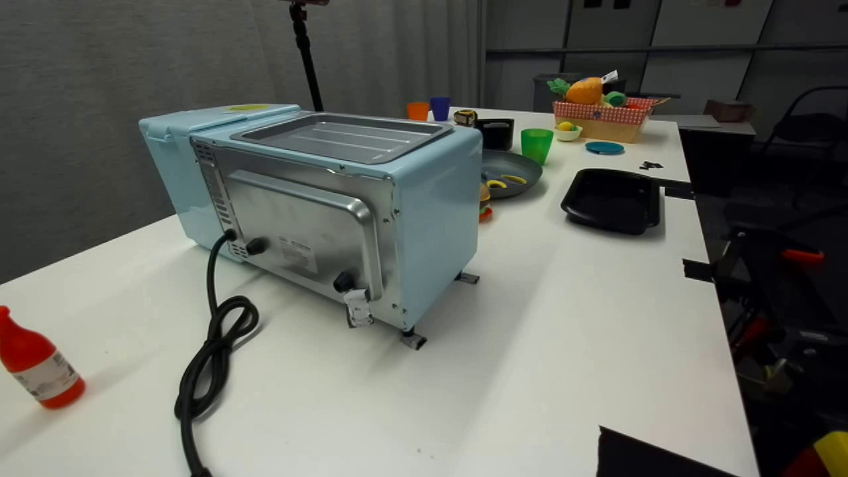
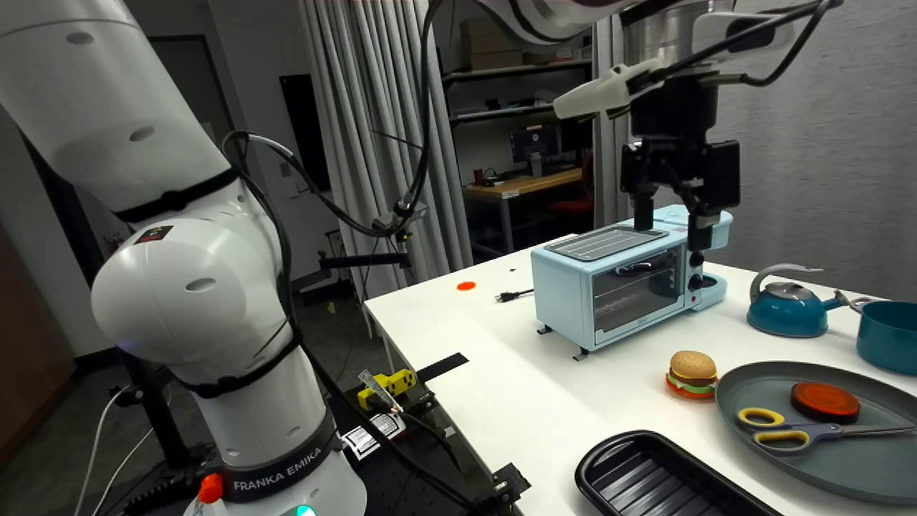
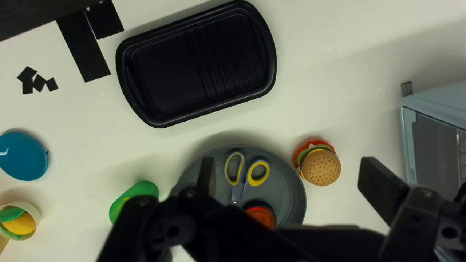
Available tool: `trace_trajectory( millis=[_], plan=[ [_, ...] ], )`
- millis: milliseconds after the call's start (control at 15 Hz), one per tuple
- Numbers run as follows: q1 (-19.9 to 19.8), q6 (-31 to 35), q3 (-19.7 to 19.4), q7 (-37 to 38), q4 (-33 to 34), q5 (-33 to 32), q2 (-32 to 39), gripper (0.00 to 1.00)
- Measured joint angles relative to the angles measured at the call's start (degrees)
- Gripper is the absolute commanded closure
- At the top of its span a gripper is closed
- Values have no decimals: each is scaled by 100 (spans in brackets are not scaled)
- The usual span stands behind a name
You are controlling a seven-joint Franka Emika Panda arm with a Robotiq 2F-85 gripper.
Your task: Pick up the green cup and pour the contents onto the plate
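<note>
Claw (image 3: 289,178) nearest the lens in the wrist view: jaws parted wide, released. In an exterior view it hangs well above the bench (image 2: 530,387), pale blue toaster oven (image 2: 609,283) behind it.

Green cup (image 1: 536,146): upright on the bench, just beside the plate (image 3: 284,191); whether the two touch, cannot tell. Wrist view: cup partly hidden by the claw, a bit of yellow (image 3: 126,199) showing within its outline.

Plate: round, grey, low rim, partly taken up. Scissors (image 2: 813,431) with yellow handles lie on it, a round red-topped piece (image 2: 825,398) just beside them.

Around it: toy burger (image 3: 320,169) close by the rim, oven side; black tray (image 3: 196,69) near, along another side. Teal kettle (image 2: 788,312) and teal pot (image 2: 888,337) near each other, beyond the burger.

Cup's other neighbours, in an exterior view: black box (image 1: 493,134) near; pale bowl (image 1: 568,136) holding a yellow piece (image 1: 566,126); teal disc (image 1: 604,148) lying flat; basket (image 1: 593,129) with red-checked cloth (image 1: 599,112). Farther off: orange cup (image 1: 417,111), purple cup (image 1: 440,108), tape measure (image 1: 466,118).

Same view, oven blocks part of plate and burger. Looped black cord (image 1: 213,346) at its back; red bottle (image 1: 40,364) well apart from the cup.
</note>
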Motion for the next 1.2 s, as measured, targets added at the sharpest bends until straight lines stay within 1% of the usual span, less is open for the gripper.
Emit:
trace_trajectory(
  millis=[267, 1200],
  plan=[
    [-8, 0, -35, 104, 281, 19, 286, 0],
    [-9, 0, -31, 124, 284, 19, 300, 0]
  ],
)
